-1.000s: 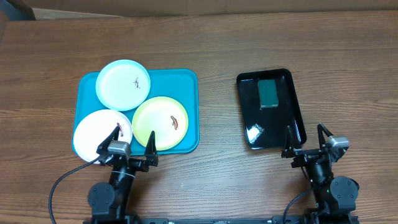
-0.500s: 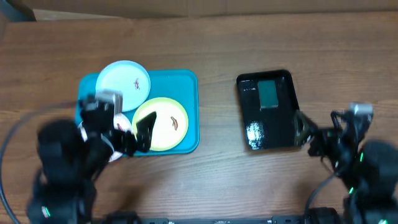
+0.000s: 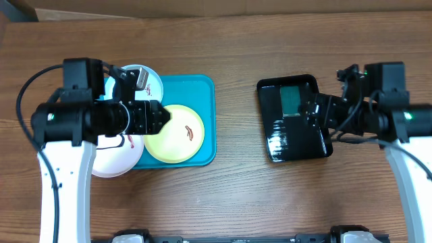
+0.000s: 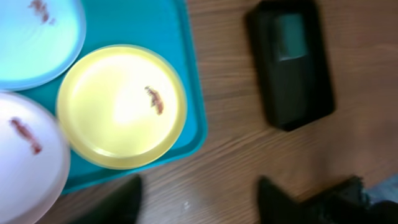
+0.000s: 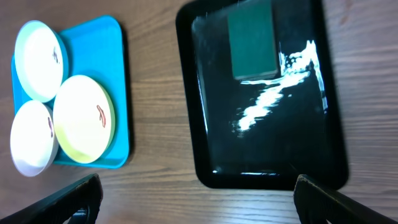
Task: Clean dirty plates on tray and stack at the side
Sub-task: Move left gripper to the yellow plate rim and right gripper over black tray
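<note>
Left end effector, right end effector: released
Yellow plate, white plate and pale blue plate lie on the teal tray below the left one; right one over the black tray

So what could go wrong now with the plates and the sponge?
The three plates crowd together on the teal tray, so the left gripper lifting the yellow plate might nudge the white plate or blue plate. The white plate hangs over the tray's rim; a bump could tip it off. The green sponge lies flat in the glossy black tray, so the right gripper may push it around instead of grabbing it.
</note>
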Controlling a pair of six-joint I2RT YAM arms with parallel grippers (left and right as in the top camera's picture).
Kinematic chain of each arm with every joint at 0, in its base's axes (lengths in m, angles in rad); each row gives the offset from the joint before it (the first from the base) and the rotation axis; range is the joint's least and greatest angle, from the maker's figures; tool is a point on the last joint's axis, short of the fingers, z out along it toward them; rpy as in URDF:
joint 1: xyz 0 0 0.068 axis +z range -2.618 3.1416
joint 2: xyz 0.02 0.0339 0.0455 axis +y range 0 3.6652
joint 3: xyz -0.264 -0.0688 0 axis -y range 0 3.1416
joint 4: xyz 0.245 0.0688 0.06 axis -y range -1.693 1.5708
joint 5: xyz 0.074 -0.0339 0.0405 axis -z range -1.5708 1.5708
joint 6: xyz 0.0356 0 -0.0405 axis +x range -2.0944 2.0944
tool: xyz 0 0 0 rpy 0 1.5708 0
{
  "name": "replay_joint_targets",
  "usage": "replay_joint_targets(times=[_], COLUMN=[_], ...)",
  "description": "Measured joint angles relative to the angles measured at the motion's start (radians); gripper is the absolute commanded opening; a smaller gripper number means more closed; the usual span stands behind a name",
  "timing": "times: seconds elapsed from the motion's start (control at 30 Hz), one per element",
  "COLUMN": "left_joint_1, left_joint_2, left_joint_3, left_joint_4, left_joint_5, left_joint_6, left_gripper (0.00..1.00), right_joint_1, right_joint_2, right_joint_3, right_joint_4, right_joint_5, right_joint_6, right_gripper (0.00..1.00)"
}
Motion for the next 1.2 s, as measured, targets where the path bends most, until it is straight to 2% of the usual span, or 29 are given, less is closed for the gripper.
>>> replay_joint_targets(times=[0.07,0.2,0.33,0.53,0.93,1.03,1.2], left_joint_1=[-0.001,-0.001,-0.001,-0.001,-0.001,-0.001,-0.001], left_joint_2=[0.024,0.035,0.038,0.056,0.079,0.079,0.081], left_joint_3=[0.000,-0.026,-0.132,-0.311,-0.405,-0.448,-0.527], left_joint_4=[-0.005,0.011,0.086,0.167,0.209,0.268,0.383], left_joint_5=[-0.104,-0.342,-0.419,-0.430,-0.404,-0.402,-0.398], left_joint_6=[-0.068,-0.260,-0.335,-0.369,-0.387,-0.387,-0.387], left_gripper=[0.40,0.41,0.40,0.43,0.30,0.26,0.27], right_joint_1=[0.000,0.000,0.000,0.000,0.000,0.000,0.000], right_joint_2=[0.039,0.101,0.130,0.150,0.191,0.192,0.192], right_joint_3=[0.000,0.000,0.000,0.000,0.000,0.000,0.000], right_joint_4=[-0.005,-0.008,0.002,0.033,0.058,0.068,0.079], right_joint_5=[-0.016,-0.029,-0.002,0.040,0.049,0.049,0.049], right_joint_6=[0.000,0.000,0.000,-0.001,0.000,0.000,0.000], right_gripper=[1.00,1.00,1.00,1.00,1.00,1.00,1.00])
